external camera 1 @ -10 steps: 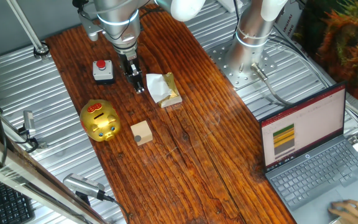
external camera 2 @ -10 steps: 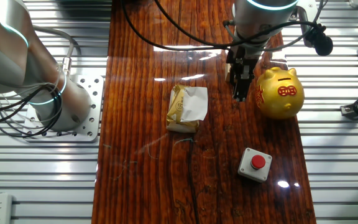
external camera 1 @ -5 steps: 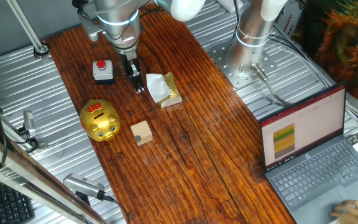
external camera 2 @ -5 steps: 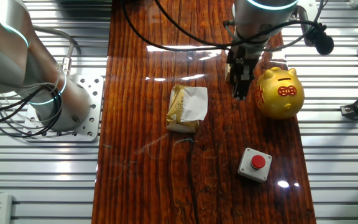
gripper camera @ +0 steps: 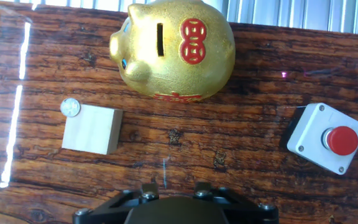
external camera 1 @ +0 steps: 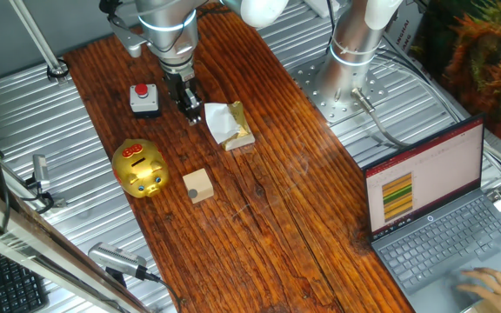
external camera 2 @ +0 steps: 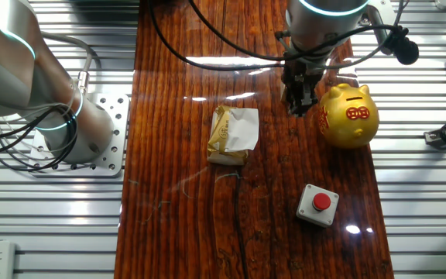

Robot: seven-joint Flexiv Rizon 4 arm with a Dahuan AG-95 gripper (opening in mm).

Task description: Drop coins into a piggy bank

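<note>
Gold piggy bank [gripper camera: 173, 50] sits slot-up; a coin [gripper camera: 70, 107] rests on the wooden cube [gripper camera: 92, 129]. The gripper [external camera 1: 191, 111] hovers mid-bench, about half open; next, fetch that coin.

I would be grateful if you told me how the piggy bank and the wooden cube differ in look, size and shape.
The piggy bank is shiny gold with a red patch; the wooden cube is pale, matt wood. The piggy bank is rounded and pig-shaped, with a dark slot on top; the wooden cube is flat-faced and square-edged. The piggy bank is clearly larger than the wooden cube. A coin sits at the cube's corner, none at the pig. Both rest on the wooden table.
</note>
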